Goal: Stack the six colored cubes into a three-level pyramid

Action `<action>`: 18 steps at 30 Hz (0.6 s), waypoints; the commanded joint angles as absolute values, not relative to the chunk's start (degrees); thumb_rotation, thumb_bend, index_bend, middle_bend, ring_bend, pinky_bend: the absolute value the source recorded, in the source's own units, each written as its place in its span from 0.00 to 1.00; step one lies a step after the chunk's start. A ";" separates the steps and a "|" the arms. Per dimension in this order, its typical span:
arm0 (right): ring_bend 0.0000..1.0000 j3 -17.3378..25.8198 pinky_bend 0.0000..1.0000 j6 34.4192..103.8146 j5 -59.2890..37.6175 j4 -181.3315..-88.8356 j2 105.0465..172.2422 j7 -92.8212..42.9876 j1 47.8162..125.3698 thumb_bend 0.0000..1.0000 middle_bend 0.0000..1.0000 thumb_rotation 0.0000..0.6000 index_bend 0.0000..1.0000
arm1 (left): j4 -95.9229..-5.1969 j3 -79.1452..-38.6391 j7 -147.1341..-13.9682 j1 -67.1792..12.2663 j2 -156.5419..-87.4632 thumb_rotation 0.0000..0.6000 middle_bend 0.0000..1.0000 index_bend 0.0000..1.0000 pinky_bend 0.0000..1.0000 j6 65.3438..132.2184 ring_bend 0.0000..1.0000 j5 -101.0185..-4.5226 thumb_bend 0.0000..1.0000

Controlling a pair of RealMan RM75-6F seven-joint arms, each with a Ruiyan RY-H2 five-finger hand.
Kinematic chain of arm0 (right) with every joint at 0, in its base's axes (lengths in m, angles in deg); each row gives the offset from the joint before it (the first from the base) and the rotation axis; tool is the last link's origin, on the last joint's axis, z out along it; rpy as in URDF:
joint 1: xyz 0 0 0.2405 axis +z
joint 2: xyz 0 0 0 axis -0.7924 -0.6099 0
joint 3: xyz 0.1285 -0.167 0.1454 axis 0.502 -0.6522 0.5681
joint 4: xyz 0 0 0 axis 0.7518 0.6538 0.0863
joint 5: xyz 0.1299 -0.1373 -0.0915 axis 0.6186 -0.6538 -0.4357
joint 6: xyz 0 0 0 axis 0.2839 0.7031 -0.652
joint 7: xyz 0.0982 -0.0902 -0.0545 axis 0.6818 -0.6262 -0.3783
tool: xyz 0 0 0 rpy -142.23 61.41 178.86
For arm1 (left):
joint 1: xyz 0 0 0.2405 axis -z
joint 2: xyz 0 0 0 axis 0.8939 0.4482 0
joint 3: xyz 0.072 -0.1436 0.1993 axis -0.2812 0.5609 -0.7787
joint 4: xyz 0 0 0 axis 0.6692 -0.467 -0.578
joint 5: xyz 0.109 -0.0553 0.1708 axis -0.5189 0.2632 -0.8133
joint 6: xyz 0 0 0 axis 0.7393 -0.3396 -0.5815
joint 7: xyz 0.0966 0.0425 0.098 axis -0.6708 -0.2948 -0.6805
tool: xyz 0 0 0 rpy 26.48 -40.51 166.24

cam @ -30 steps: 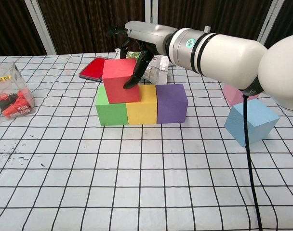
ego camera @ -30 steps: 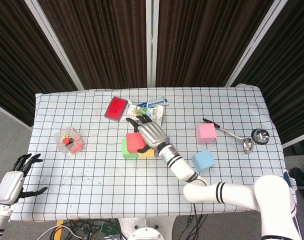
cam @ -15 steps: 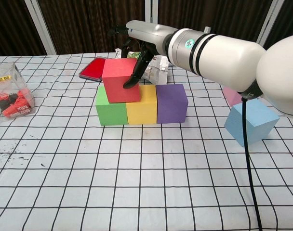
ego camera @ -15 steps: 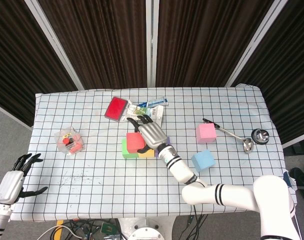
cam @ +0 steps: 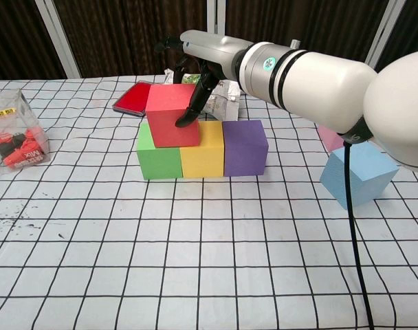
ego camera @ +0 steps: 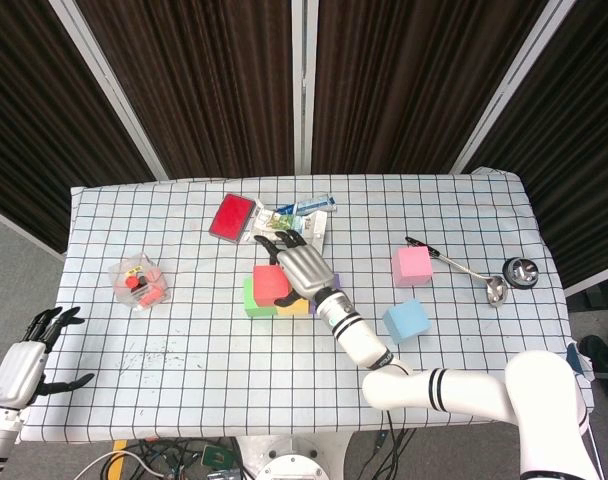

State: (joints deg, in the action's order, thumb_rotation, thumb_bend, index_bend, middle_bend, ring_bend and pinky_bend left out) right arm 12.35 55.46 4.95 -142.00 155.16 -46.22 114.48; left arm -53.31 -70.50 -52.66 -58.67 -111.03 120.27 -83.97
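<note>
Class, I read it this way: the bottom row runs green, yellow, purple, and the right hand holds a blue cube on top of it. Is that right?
One slip: the cube that the right hand holds on the row is red, not blue. The blue cube sits apart on the table. The chest view shows this. The row does run green, yellow, purple.

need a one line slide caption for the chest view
Right hand holds the red cube over the green cube and yellow cube, beside the purple cube.
</note>
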 commanded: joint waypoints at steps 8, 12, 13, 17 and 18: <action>0.05 12.55 0.00 55.93 4.87 -142.18 155.35 -46.13 114.37 0.05 0.44 1.00 0.00 | -52.93 -70.47 -52.85 -58.75 -111.37 1.00 0.21 0.10 0.05 120.58 0.05 -84.15 0.00; 0.05 12.69 0.00 56.12 4.76 -141.93 155.72 -45.94 114.37 0.05 0.44 1.00 0.00 | -52.94 -70.49 -52.98 -58.74 -111.41 1.00 0.21 0.10 0.05 120.49 0.05 -84.13 0.00; 0.05 12.69 0.00 56.09 4.75 -141.85 155.79 -45.90 114.37 0.05 0.44 1.00 0.00 | -52.94 -70.50 -53.01 -58.72 -111.41 1.00 0.21 0.10 0.05 120.45 0.05 -84.13 0.00; 0.05 12.59 0.00 55.83 4.81 -141.60 155.87 -45.98 114.41 0.05 0.44 1.00 0.00 | -52.90 -70.48 -52.95 -58.72 -111.42 1.00 0.21 0.10 0.05 120.41 0.05 -84.07 0.00; 0.05 12.59 0.00 55.82 4.80 -141.57 155.90 -45.95 114.39 0.05 0.44 1.00 0.00 | -52.85 -70.48 -52.91 -58.72 -111.43 1.00 0.21 0.10 0.05 120.37 0.05 -84.04 0.00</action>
